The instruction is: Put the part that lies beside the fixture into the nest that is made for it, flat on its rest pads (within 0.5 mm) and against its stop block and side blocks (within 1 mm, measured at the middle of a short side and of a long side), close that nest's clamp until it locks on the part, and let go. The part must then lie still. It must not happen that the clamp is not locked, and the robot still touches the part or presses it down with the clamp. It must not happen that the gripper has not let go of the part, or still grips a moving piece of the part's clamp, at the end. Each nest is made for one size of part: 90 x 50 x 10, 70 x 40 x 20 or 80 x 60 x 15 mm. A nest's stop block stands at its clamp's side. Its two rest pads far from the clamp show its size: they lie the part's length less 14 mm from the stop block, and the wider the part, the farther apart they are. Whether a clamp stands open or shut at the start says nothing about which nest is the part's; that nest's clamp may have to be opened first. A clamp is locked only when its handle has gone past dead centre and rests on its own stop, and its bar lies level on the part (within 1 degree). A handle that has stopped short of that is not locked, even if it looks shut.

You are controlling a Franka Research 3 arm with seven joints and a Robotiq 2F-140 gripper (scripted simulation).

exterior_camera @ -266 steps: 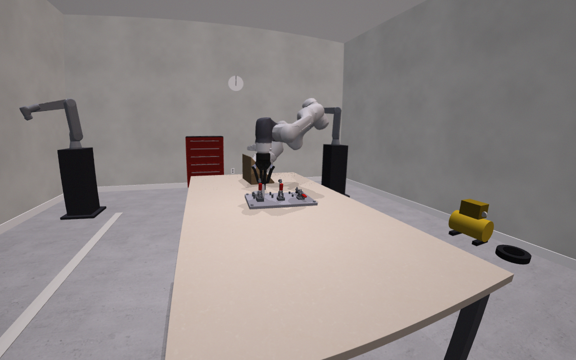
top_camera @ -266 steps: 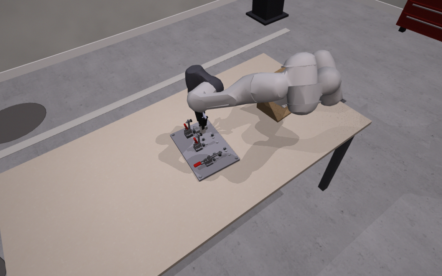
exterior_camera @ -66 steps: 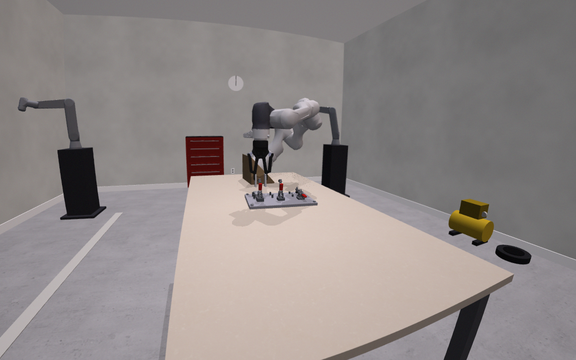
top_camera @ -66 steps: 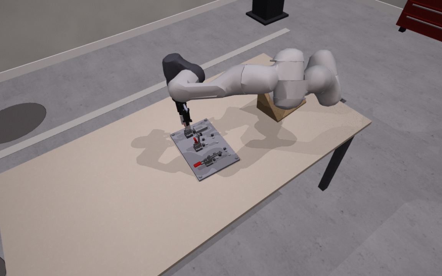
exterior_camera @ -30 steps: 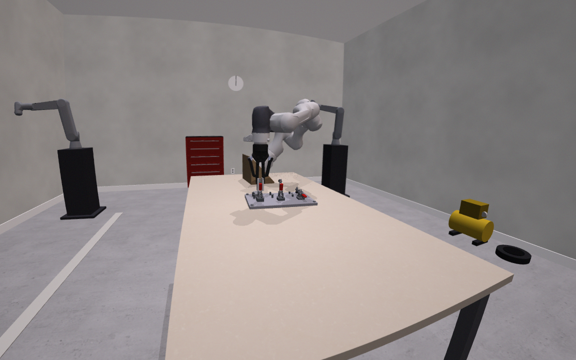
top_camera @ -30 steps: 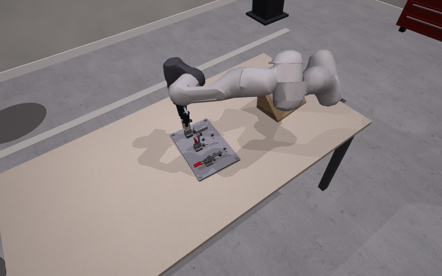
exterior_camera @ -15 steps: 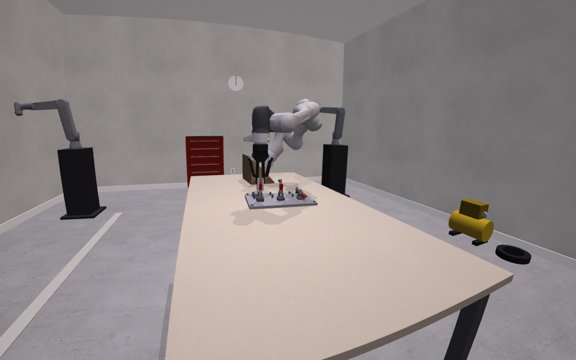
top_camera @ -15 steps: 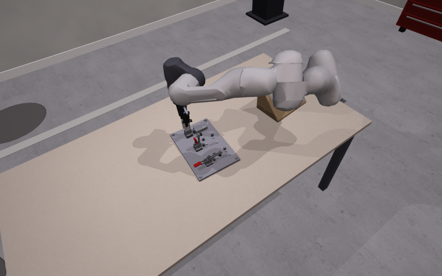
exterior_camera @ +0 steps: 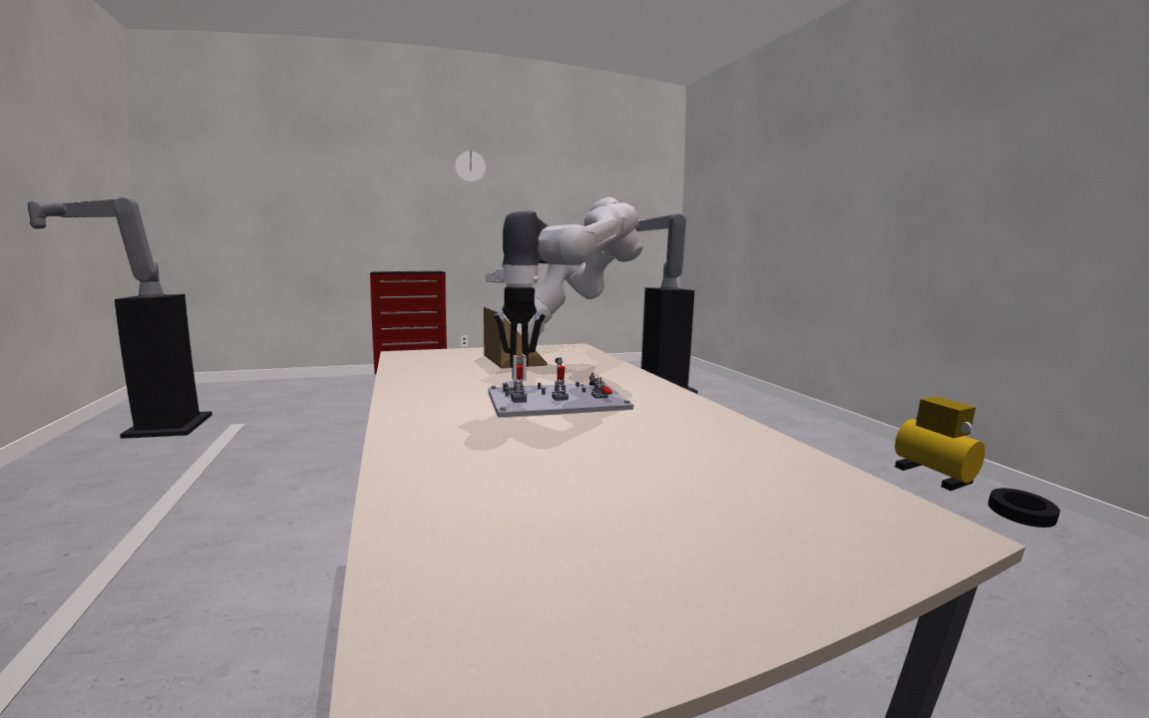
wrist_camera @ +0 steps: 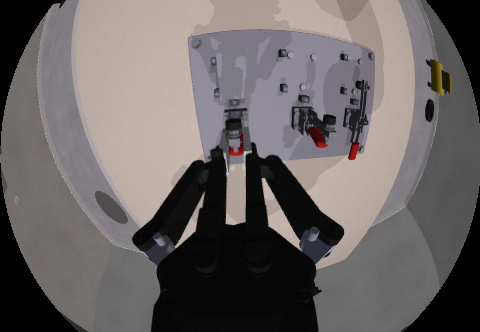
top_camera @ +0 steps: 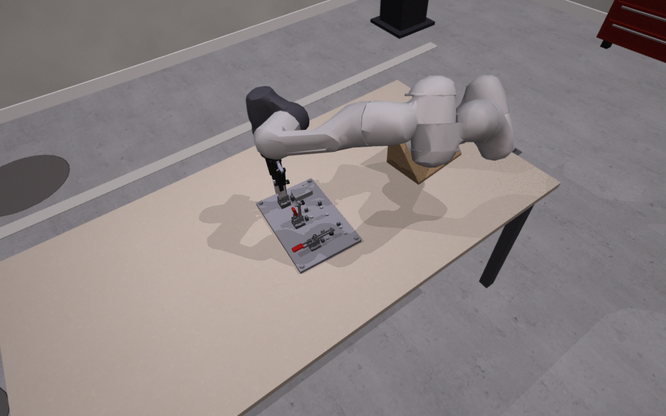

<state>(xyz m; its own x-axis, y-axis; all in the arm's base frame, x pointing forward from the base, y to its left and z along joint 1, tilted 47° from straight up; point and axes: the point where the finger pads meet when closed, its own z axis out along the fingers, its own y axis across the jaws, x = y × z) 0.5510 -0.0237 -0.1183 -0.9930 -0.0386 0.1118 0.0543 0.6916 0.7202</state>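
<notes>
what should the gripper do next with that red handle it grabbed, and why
Probably swing the red clamp handle over to close that clamp. The gripper is shut on it, the handle stands upright, and the part already sits in that nest on the fixture plate.
</notes>
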